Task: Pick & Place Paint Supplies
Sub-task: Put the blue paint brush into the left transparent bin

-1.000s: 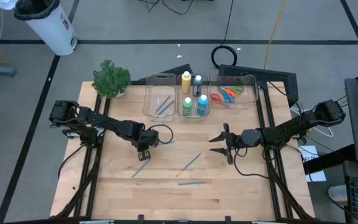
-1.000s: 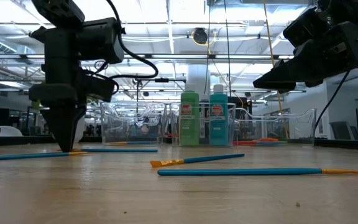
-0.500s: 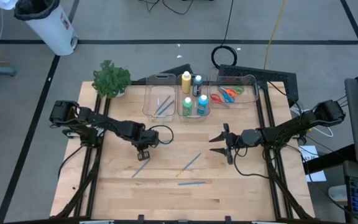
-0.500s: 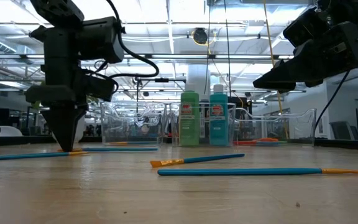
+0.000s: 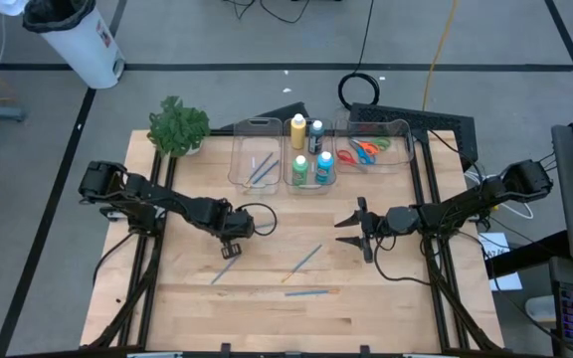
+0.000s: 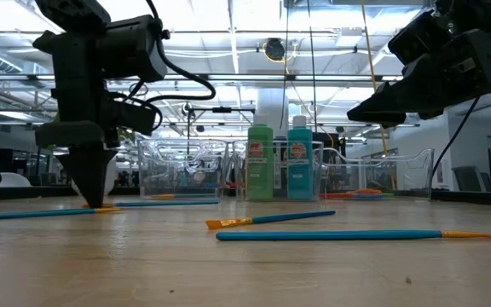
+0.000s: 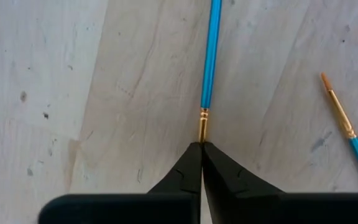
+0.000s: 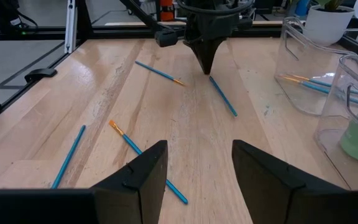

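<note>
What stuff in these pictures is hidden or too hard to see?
- Brush tip: in the left wrist view the left end effector is shut on the paintbrush, covering its bristles.
- Scissors: too small in the high view to count.
- Brushes in the bin: tiny from above, blurred by the plastic in the low view.

Orange tip of the paintbrush hidden between the shut left claw fingertips.

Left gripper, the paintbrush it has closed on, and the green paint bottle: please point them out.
Left gripper [image 7: 201, 145], left wrist view: meeting fingertips.
Paintbrush [image 7: 211, 56], left wrist view: blue handle.
Green paint bottle [image 6: 259, 166], low view: bottle body.
</note>
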Controlling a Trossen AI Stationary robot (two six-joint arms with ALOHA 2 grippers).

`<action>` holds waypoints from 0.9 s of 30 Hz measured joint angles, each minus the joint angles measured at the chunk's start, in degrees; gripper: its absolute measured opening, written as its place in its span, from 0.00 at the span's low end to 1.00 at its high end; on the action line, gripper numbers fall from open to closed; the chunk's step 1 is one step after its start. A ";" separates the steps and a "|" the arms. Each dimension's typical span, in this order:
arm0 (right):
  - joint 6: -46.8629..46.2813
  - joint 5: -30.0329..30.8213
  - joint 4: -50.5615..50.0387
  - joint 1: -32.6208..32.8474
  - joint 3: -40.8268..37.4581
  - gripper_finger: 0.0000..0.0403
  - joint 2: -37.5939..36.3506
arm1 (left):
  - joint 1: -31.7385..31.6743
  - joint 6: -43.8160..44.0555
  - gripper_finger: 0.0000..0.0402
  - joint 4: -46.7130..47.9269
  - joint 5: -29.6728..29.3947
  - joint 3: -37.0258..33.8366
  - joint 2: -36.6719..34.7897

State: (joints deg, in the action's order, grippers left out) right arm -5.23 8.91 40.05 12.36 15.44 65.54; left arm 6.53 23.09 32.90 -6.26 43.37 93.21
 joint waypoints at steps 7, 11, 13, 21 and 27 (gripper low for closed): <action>0.07 0.02 0.00 0.02 0.00 0.42 0.00 | 1.61 5.46 0.01 -0.66 -1.16 0.53 0.14; 0.09 0.00 0.00 0.02 0.00 0.42 0.00 | 4.20 7.05 0.01 1.65 -3.85 3.12 0.54; 0.09 0.01 -0.02 0.02 0.00 0.42 0.00 | 5.68 6.36 0.01 2.10 -5.02 4.30 0.50; 0.09 0.00 -0.04 0.02 0.00 0.42 0.02 | 9.72 -2.02 0.00 -9.18 -4.36 5.36 -4.64; -0.04 0.00 -0.47 0.00 0.00 0.42 0.02 | 11.39 -8.04 0.00 -19.10 -3.37 3.46 -8.40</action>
State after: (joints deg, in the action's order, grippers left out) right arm -5.28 8.91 39.58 12.36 15.44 65.56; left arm 17.91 15.04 13.80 -9.63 46.82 84.81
